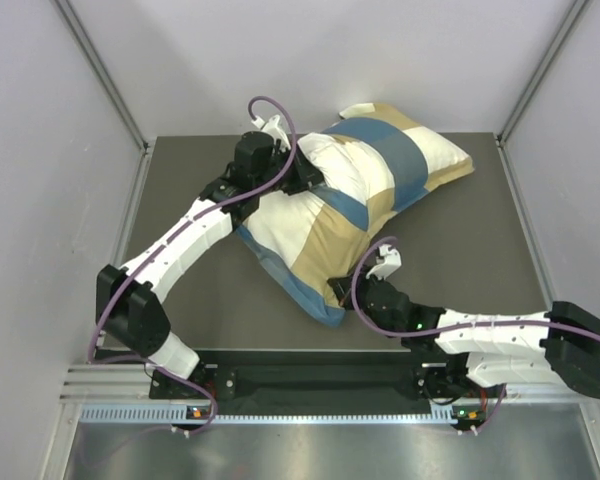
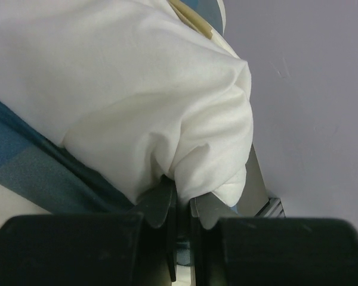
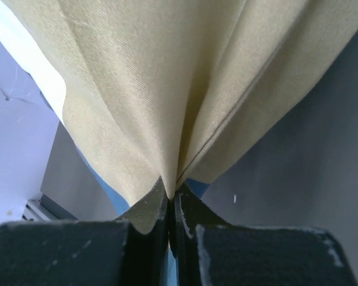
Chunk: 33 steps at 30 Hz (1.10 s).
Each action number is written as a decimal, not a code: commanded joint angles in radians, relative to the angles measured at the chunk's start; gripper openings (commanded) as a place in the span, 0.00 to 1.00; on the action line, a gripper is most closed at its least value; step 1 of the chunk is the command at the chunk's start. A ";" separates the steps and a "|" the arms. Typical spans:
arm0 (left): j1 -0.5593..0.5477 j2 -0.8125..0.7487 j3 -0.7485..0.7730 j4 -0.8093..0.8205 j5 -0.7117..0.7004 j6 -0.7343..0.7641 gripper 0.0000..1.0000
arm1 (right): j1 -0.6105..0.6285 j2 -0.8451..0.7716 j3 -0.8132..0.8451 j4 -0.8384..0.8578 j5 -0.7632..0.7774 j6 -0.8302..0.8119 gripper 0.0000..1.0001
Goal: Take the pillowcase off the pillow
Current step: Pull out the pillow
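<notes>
Left fingers [image 2: 158, 205] pinch one checked pillow [image 2: 167, 107]; right fingers [image 3: 197, 211] clamped tight on its checked pillowcase [image 3: 167, 89].

Your two arms are built alike: the left arm [image 1: 190, 235] and the right arm [image 1: 490, 338] have white shell links joined by bulky black joint housings. A purple cable [image 1: 293, 130] arcs out near each wrist and follows the links back. A small green light [image 1: 420, 325] glows on the right arm's black wrist block. Both bases are fixed to a black mounting bar [image 1: 310, 380], with a small orange light [image 1: 193, 412] below each. In your wrist cameras, the left gripper [image 2: 179, 202] and the right gripper [image 3: 172, 199] have matte black bodies and dark grey wedge-shaped fingers [image 2: 158, 202]. The right gripper's edges are scuffed pale.
</notes>
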 commanded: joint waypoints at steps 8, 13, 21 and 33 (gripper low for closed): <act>0.116 0.019 0.307 0.465 -0.080 -0.116 0.00 | 0.053 0.135 -0.032 -0.144 -0.143 0.030 0.00; 0.153 0.061 0.399 0.439 -0.055 -0.134 0.00 | 0.062 0.153 -0.052 -0.130 -0.148 0.053 0.00; 0.191 0.101 0.497 0.420 -0.034 -0.159 0.00 | 0.084 0.187 -0.065 -0.116 -0.146 0.076 0.00; 0.193 -0.009 0.191 0.399 0.139 0.006 0.00 | 0.191 -0.121 0.277 -0.637 -0.038 -0.187 0.00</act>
